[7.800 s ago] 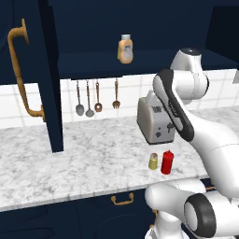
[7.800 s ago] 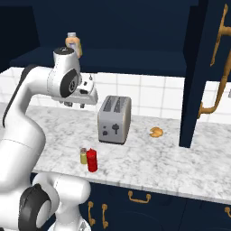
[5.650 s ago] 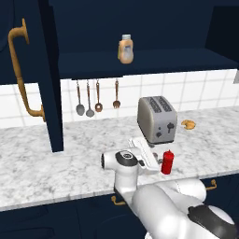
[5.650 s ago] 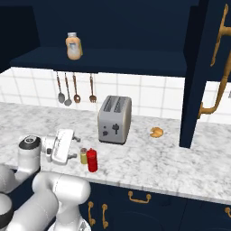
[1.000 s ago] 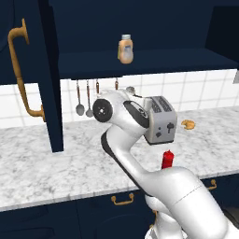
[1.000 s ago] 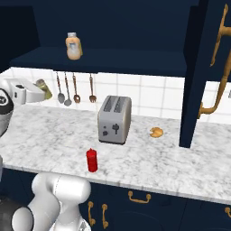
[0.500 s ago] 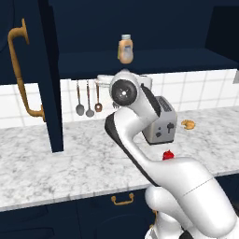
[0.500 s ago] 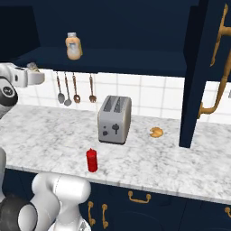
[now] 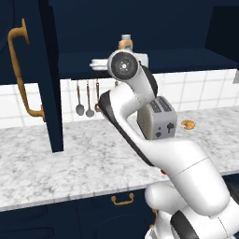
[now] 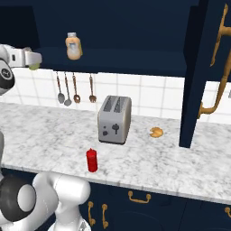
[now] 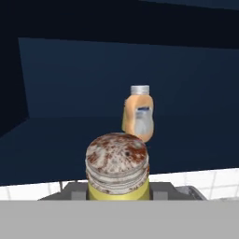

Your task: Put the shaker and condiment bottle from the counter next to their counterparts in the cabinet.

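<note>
Right now the jaws pinch the shaker [image 11: 117, 168] at the cabinet shelf [image 10: 135, 61] edge, short of the orange bottle [image 11: 138, 113] — released early it could tip off the shelf lip — the red bottle [image 10: 92, 160] waits on the worktop [image 10: 54, 135].

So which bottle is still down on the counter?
The red condiment bottle, standing in front of the toaster. The peach-orange bottle is up on the cabinet shelf, and the tool holds the shaker.
</note>
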Robot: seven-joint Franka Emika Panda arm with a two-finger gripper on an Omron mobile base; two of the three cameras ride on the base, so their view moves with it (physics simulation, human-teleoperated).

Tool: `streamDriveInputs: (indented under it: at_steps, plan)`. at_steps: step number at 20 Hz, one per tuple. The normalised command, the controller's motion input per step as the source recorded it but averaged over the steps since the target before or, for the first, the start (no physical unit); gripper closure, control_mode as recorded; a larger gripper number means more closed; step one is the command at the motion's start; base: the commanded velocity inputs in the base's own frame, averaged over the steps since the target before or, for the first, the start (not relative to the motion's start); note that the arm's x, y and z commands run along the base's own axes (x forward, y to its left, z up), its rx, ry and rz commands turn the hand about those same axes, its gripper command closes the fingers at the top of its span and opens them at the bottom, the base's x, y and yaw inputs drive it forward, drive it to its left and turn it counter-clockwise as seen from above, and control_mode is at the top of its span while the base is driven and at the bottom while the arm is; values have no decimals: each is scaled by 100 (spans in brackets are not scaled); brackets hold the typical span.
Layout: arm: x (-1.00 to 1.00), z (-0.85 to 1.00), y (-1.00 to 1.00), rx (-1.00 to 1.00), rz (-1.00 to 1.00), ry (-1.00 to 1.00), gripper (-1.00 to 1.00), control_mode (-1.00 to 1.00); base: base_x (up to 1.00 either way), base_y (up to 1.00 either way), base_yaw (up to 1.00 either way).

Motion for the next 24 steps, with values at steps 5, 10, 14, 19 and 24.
streamDriveInputs:
  at_steps: [5, 10, 14, 19, 24]
  plan:
    - [48, -3, 3, -5, -4, 17, 100, -100, 0, 0, 0]
    - [2, 0, 0, 0, 0, -1, 100, -100, 0, 0, 0]
    - [11, 0, 0, 5, 1, -16, 100, -100, 0, 0, 0]
    - [12, -5, -4, 19, 1, -4, 100, -100, 0, 0, 0]
    - [5, 0, 0, 0, 0, 0, 100, -100, 0, 0, 0]
